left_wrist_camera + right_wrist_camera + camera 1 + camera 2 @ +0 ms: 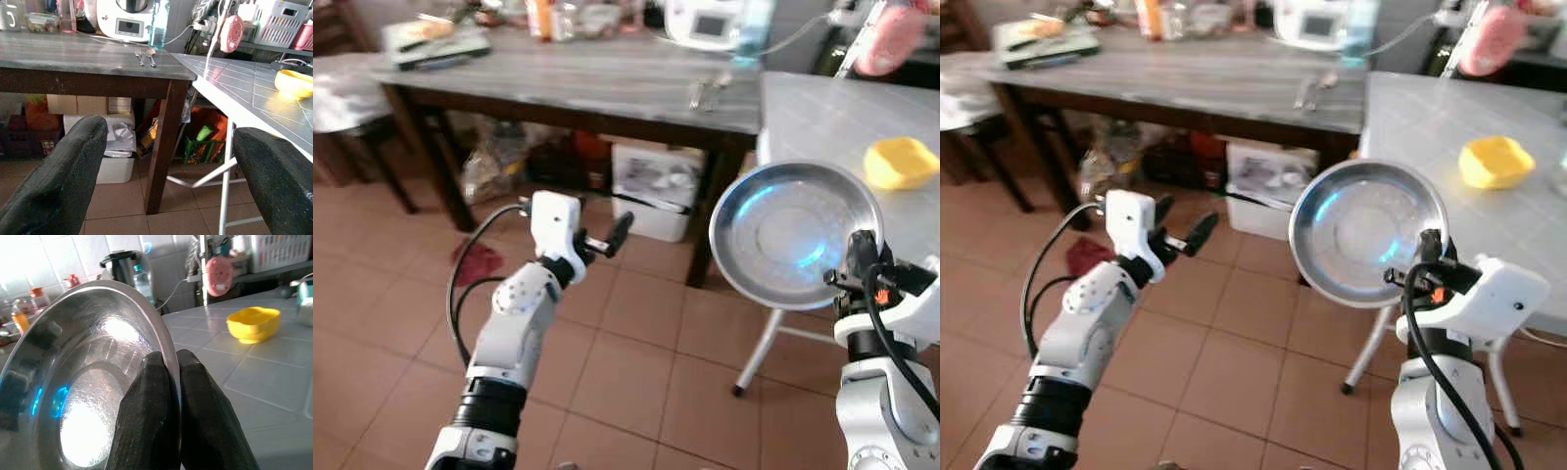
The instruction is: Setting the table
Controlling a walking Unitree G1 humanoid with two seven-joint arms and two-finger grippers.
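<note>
My right gripper (859, 257) is shut on the rim of a shiny steel plate (793, 233), holding it tilted up on edge beside the white tiled table (822, 113). In the right wrist view both fingers (156, 396) pinch the plate's rim (98, 382). A yellow bowl (901, 162) sits on the white table. My left gripper (607, 235) is raised over the floor, open and holding nothing. A fork and spoon (705, 93) lie on the dark wooden table (558, 83).
The dark table carries a white appliance (705, 22), jars and a tray (435, 41). Boxes and bags (651, 186) are stored under it. A pink fan (891, 34) stands at the back right. Terracotta floor tiles (636, 372) lie between me and the tables.
</note>
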